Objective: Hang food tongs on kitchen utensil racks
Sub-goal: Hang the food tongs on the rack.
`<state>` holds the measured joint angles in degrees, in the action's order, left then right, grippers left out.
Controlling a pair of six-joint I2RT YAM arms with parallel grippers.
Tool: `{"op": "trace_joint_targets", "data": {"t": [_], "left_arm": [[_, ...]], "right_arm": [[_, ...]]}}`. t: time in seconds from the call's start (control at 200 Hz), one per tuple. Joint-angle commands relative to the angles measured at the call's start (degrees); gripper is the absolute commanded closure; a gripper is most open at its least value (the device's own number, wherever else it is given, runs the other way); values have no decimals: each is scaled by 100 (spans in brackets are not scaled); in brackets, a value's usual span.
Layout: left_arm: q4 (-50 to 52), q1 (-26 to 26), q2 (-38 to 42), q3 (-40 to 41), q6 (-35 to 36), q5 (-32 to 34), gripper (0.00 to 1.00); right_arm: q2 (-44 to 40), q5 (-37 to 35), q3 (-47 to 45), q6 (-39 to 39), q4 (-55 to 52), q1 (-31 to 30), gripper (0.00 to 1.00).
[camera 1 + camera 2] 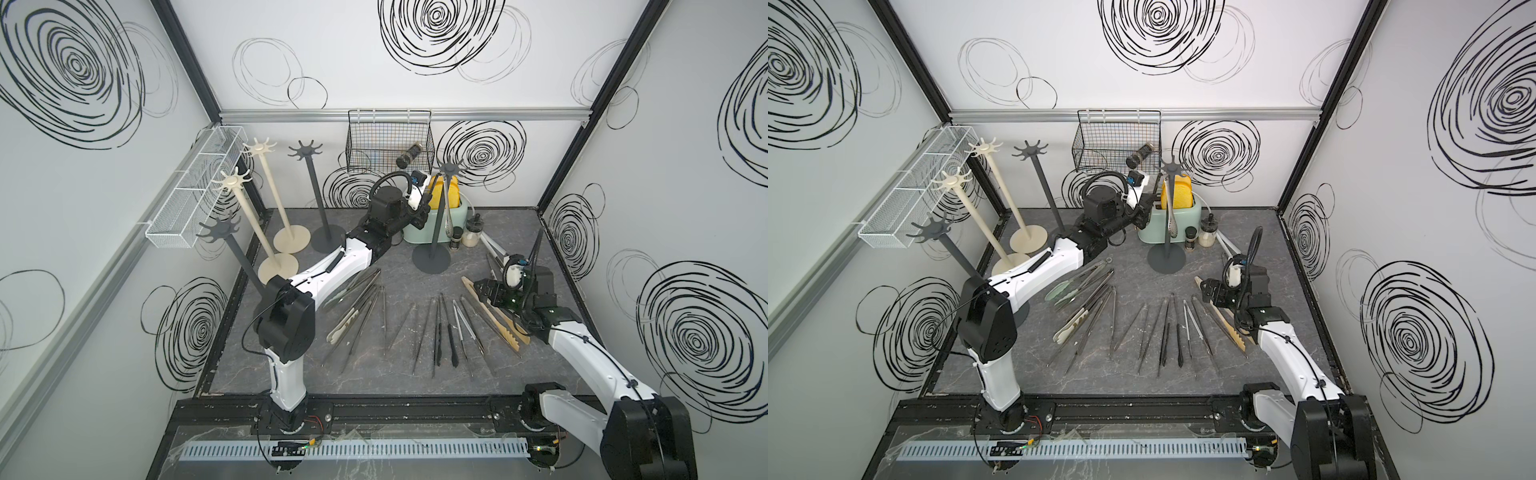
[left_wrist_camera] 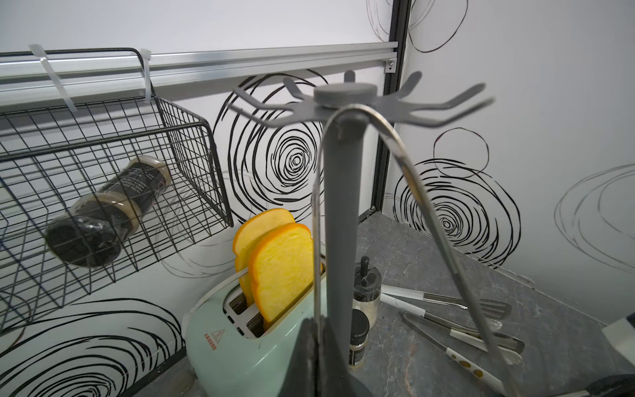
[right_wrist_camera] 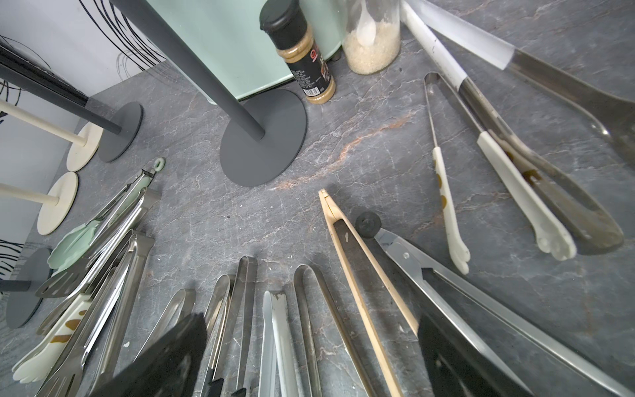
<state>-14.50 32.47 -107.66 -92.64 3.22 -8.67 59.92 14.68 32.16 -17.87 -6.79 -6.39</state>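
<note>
My left gripper [image 2: 318, 324] is shut on one thin arm of steel food tongs [image 2: 388, 137]. The tongs' bend is looped over a hook of the star top of a dark grey kitchen utensil rack [image 1: 448, 167] by the toaster, and they hang along it in both top views [image 1: 1173, 220]. Two cream racks [image 1: 259, 150] and two more dark grey ones [image 1: 305, 151] stand at the back left. Several tongs [image 1: 415, 328] lie fanned out on the table. My right gripper [image 3: 309, 361] hovers open low over them, beside the wooden tan tongs [image 3: 360, 292], with nothing between its fingers.
A mint toaster [image 1: 419, 237] with yellow bread stands behind the rack, two spice jars [image 1: 471, 235] next to it. A black wire basket [image 1: 388, 141] holding a jar hangs on the back wall, a white mesh basket [image 1: 195, 187] on the left wall. More tongs [image 1: 494, 251] lie at the back right.
</note>
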Motion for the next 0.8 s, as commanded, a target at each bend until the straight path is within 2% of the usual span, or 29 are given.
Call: {"op": "trace_joint_targets", "data": {"t": [0.0, 0.06, 0.185, 0.515, 0.61, 0.7, 0.796], "left_arm": [[105, 31, 52, 187, 181, 98, 94], [105, 31, 43, 177, 191, 93, 86], [91, 31, 19, 154, 192, 81, 81], [114, 21, 237, 276, 4, 7, 80], [0, 20, 585, 745, -256, 42, 79], [-209, 38, 1107, 1435, -669, 90, 68], [-418, 74, 1765, 2233, -1189, 235, 64]], "right_arm": [[-19, 19, 3, 42, 115, -29, 2], [-20, 17, 7, 45, 101, -29, 2], [-32, -10, 5, 32, 95, -29, 2], [-55, -148, 1, 4, 90, -12, 2], [-18, -427, 114, -95, -32, 50, 1], [84, -692, 379, -182, -225, 219, 1], [368, -917, 859, -192, -503, 450, 3]]}}
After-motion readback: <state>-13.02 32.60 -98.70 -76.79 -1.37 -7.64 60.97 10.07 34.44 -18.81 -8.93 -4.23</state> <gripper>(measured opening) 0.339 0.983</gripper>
